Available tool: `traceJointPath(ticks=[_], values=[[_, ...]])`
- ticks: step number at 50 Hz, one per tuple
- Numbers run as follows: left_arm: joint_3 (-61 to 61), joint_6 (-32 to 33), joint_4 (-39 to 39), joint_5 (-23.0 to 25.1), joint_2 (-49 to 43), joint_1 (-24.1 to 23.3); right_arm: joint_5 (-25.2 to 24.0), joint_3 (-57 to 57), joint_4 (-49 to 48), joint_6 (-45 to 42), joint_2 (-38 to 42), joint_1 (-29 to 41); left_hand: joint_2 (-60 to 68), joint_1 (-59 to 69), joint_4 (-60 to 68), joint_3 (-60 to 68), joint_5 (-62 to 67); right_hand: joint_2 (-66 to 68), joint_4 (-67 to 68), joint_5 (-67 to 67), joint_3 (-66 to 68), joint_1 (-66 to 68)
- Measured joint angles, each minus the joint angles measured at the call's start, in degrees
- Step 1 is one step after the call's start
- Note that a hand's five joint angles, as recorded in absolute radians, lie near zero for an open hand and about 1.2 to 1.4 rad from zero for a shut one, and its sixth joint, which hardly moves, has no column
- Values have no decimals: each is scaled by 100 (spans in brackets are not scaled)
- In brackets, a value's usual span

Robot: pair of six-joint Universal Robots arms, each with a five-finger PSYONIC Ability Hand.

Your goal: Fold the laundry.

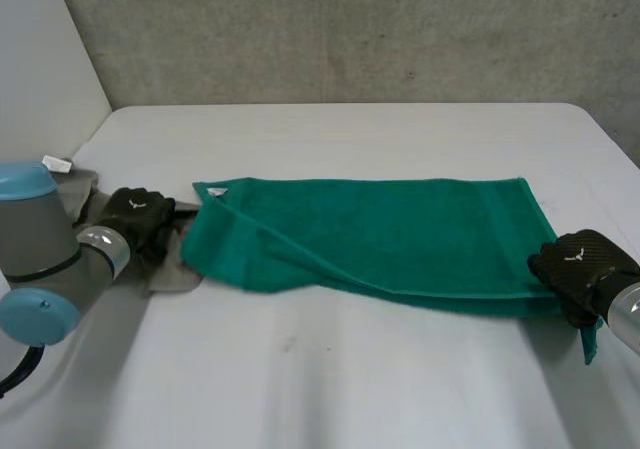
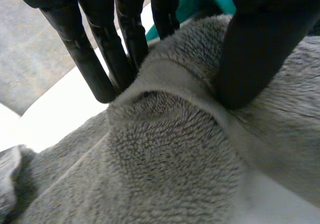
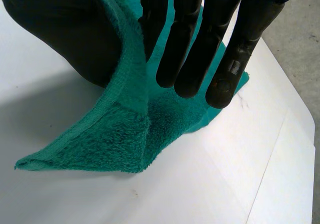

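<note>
A: What does the head view give you of the laundry?

B: The layout. The green towel (image 1: 380, 234) lies across the middle of the white tabletop (image 1: 350, 379). It is folded lengthwise, with its upper layer askew, so a diagonal edge runs from the far left corner toward the near side. A white tag (image 1: 218, 191) sits at that far left corner. A grey towel (image 1: 172, 281) lies bunched at its left end, touching it.

A: And the hands?

B: The left hand (image 1: 138, 219) rests on the grey towel. The right hand (image 1: 580, 264) is at the green towel's near right corner. From up there I see the backs of both, so the hold is hard to read.

A: What does the left wrist view add?

B: The grip. A ridge of grey pile stands up between the straight fingers (image 2: 95, 59) on one side and the thumb (image 2: 255, 49) on the other. Both press into it, so that hand pinches the grey towel. Beyond the fingers a bit of green towel peeks out.

A: And the right wrist view?

B: The green towel's hemmed edge rises off the tabletop and passes up between the thumb (image 3: 65, 39) and the fingers (image 3: 225, 49), clamped there. The outer fingers hang straight in front of the cloth. Below the hand the corner sags to a point on the tabletop, and the head view barely hints at that lift.
</note>
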Motion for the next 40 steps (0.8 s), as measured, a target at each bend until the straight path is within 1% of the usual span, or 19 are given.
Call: traceJointPath(ticks=[1,3,4,6,10,12,13,16,20,21,23,27,31,33,36,37,38,39,40], values=[[45,1,0,-75,-27,-4,0,0,0,0,1,-1,492,396,501,433,457,0,0,0,0,0],[111,3,9,-186,-51,-10,0,0,0,1,1,-2,752,615,796,706,711,0,0,0,0,0],[128,4,12,-218,-56,-11,0,1,-1,1,1,-3,1233,876,1257,1157,1084,0,0,0,0,0],[216,7,25,-392,-78,-14,0,1,-1,2,1,-4,1505,898,1623,1415,1259,0,1,0,0,0],[381,14,46,-763,-86,-7,0,4,-1,0,1,-5,1521,898,1666,1448,1259,0,0,0,0,0],[487,15,65,-1049,-66,10,0,6,0,0,0,-4,1524,898,1667,1448,1259,0,0,0,0,0],[502,15,70,-1092,-61,13,0,6,0,0,0,-4,1526,898,1667,1449,1259,0,0,0,0,0],[693,18,177,-1684,73,115,0,8,1,2,-1,0,1539,898,1667,1497,1259,0,0,0,0,0],[823,24,355,-2165,356,380,-1,9,1,3,-1,5,1546,898,1674,1527,1259,0,0,0,0,0],[823,24,355,-2165,356,380,-1,9,1,3,-1,5,1546,898,1674,1527,1259,0,0,0,0,0],[870,29,454,-2326,550,596,0,11,1,4,-1,8,1551,898,1691,1527,1259,0,0,0,0,0],[921,74,528,-2404,727,837,0,18,1,4,-2,11,1563,898,1694,1537,1259,0,0,0,0,0],[943,207,544,-2422,756,937,-1,25,1,4,-5,11,1579,896,1696,1572,1259,0,1,0,0,0],[931,454,565,-2479,731,1008,-1,34,1,4,-6,12,1580,892,1697,1572,1259,0,0,0,0,0],[915,543,572,-2507,716,1019,-1,37,1,4,-6,12,1580,892,1697,1572,1259,0,1,0,0,0],[849,747,585,-2571,681,1014,-2,42,1,4,-7,12,1335,899,1371,1387,1257,0,1,0,0,0],[826,797,587,-2586,672,1008,-2,43,1,4,-7,11,626,552,711,681,786,0,1,0,0,0],[808,831,587,-2595,665,1001,-2,43,1,4,-8,11,626,552,711,681,786,0,0,0,0,0],[784,867,588,-2604,655,992,-2,43,1,4,-8,12,-688,-765,-535,-494,-407,0,0,0,0,0]])
